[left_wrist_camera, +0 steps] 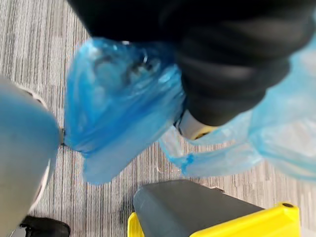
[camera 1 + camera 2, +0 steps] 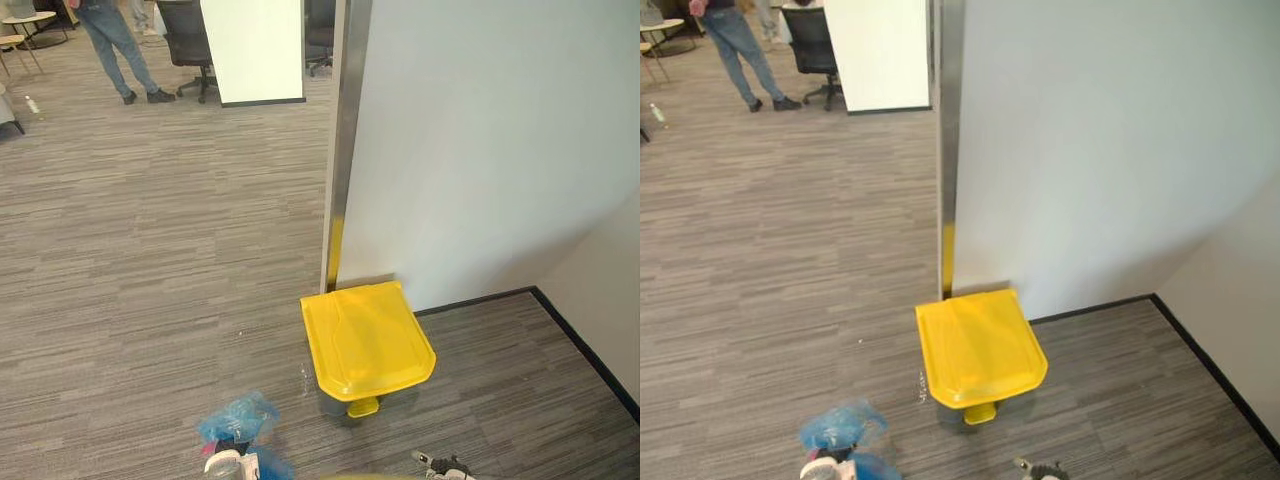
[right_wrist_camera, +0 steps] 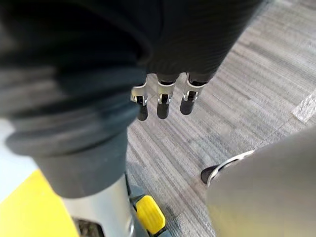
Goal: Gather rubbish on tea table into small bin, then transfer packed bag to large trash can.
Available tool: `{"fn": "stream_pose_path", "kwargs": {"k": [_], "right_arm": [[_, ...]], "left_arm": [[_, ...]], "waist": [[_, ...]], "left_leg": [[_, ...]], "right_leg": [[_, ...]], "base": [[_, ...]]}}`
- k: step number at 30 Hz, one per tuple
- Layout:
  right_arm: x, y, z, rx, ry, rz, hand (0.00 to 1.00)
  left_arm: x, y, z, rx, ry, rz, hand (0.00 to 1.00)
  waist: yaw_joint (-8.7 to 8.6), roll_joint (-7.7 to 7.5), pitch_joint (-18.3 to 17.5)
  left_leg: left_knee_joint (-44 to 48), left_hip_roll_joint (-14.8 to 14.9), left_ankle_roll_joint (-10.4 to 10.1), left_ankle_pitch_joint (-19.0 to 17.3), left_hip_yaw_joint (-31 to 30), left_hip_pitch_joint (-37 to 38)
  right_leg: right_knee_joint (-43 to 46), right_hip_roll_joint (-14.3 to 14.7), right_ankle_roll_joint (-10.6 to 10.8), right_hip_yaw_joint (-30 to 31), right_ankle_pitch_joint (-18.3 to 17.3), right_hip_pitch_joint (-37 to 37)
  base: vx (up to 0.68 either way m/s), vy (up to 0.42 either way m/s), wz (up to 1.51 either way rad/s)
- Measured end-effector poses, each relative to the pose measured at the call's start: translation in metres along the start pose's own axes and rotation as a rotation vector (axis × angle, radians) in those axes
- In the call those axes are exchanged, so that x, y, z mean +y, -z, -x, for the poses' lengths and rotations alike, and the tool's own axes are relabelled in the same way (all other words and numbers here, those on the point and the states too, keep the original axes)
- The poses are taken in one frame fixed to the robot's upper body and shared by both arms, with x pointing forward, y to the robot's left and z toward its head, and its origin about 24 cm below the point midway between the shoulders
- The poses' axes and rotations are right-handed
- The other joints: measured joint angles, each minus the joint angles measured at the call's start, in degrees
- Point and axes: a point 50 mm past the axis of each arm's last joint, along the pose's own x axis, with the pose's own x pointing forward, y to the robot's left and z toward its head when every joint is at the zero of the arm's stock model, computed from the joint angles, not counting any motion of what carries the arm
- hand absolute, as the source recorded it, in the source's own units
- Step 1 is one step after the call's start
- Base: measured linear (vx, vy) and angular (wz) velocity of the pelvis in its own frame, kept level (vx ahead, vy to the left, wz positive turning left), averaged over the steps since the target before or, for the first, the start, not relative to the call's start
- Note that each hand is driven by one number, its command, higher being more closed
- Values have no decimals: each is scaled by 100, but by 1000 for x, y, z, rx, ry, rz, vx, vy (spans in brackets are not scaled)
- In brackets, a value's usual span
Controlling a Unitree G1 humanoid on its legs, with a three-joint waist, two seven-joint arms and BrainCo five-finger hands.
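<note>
Blue bag [image 1: 118, 108] hangs bunched against left hand [image 1: 237, 69], near yellow-lidded bin [image 2: 367, 340].

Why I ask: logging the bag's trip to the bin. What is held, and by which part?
The blue bag hangs bunched at the left hand; which part is gripped cannot be told. The right hand is open and empty.

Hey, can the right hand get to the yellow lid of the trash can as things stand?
Probably yes. The right hand hangs open and empty close by the yellow lid, and nothing lies on the lid or between the two.
</note>
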Motion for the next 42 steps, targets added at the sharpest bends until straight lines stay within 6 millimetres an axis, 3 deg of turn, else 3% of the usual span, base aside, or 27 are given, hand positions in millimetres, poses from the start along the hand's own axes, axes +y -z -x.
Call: {"fn": "stream_pose_path", "kwargs": {"k": [11, 17, 18, 42], "right_arm": [[-5, 1, -3, 30, 7, 14, 0], [-7, 1, -4, 25, 12, 42, 0], [-21, -1, -7, 24, 45, 66, 0], [-25, -1, -7, 32, 40, -33, 0]], "left_arm": [[7, 5, -1, 23, -13, -22, 100], [12, 8, -2, 35, -19, -52, 100], [10, 11, -1, 40, -5, -97, 100], [11, 17, 1, 61, -33, 40, 100]], "waist": [[1, 19, 119], [-11, -43, 161], [-125, 67, 132], [-152, 183, 215]], "left_leg": [[56, -45, 110, -115, -131, 192], [9, -87, 115, -132, -172, 224], [3, -100, 92, -147, -471, 286], [96, 27, 55, -169, -143, 263]], "right_leg": [[-201, 5, -60, 192, 46, 278], [-286, -21, -27, 239, 63, 272], [-468, -4, 45, 288, 133, 390], [-354, 67, 35, 522, 181, 263]], "base": [[83, 6, -3], [-84, 5, -1], [-43, -3, -3], [-19, -22, -5]]}}
